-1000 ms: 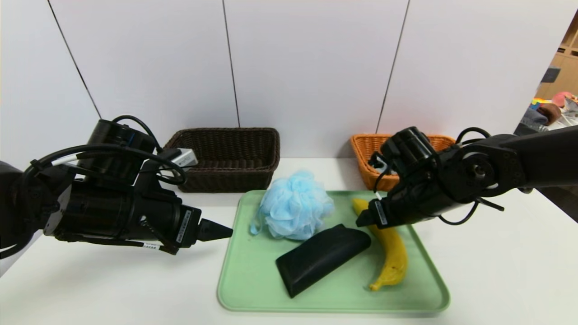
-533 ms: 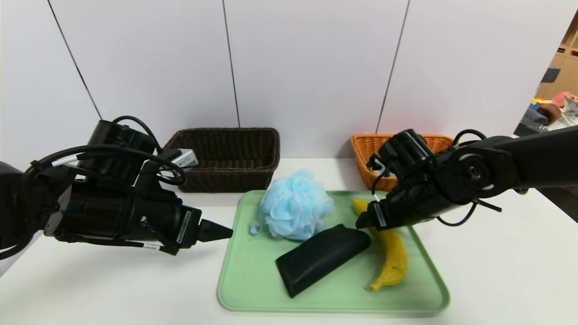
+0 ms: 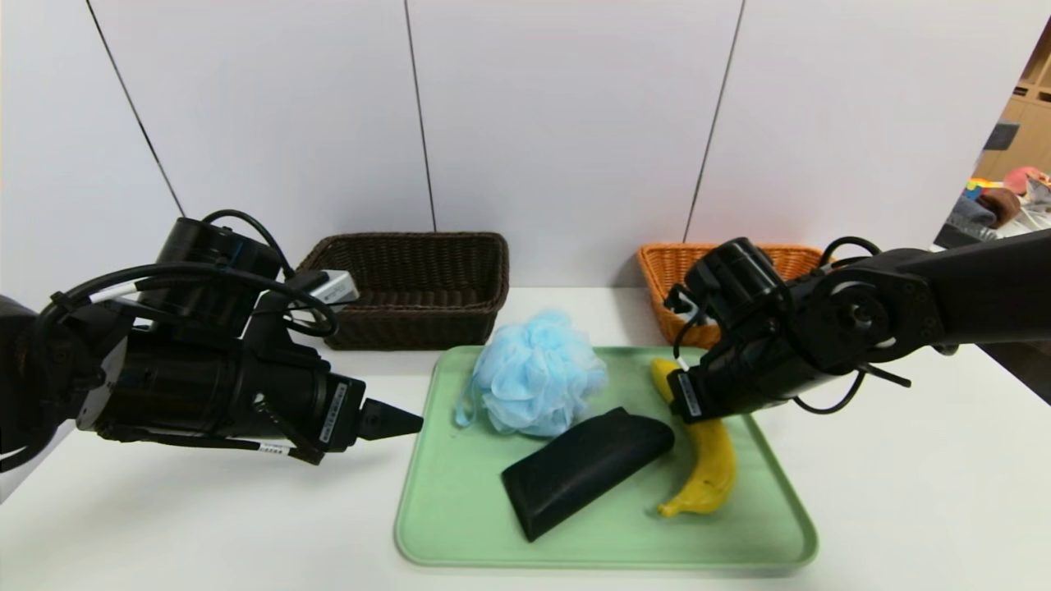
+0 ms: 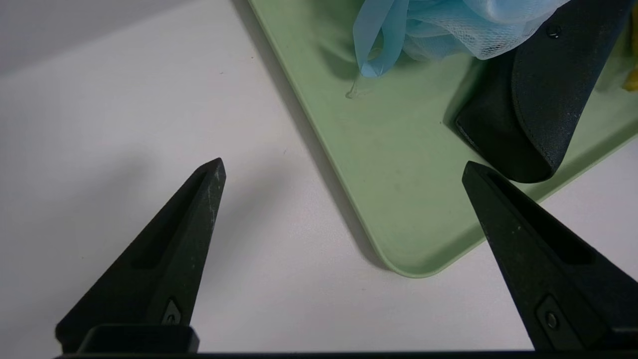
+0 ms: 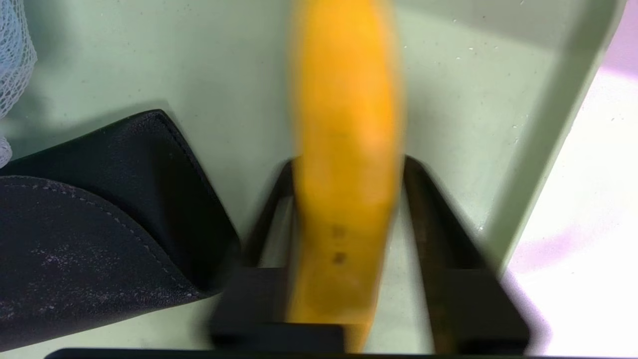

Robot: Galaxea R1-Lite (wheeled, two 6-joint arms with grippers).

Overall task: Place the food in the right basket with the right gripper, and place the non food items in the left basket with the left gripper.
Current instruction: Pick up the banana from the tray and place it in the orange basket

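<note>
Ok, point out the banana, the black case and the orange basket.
banana (image 3: 713, 460), head view, lower yellow body.
black case (image 3: 587, 468), head view, middle of its top.
orange basket (image 3: 667, 271), head view, left inner wall.

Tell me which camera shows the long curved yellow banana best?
The head view: the long curved yellow banana shows nearly whole on the green tray. The right wrist view shows its blurred middle between the right gripper fingers; the left wrist view, a sliver.

Right claw pinched tight, angled down — left claw spread wide.
</note>
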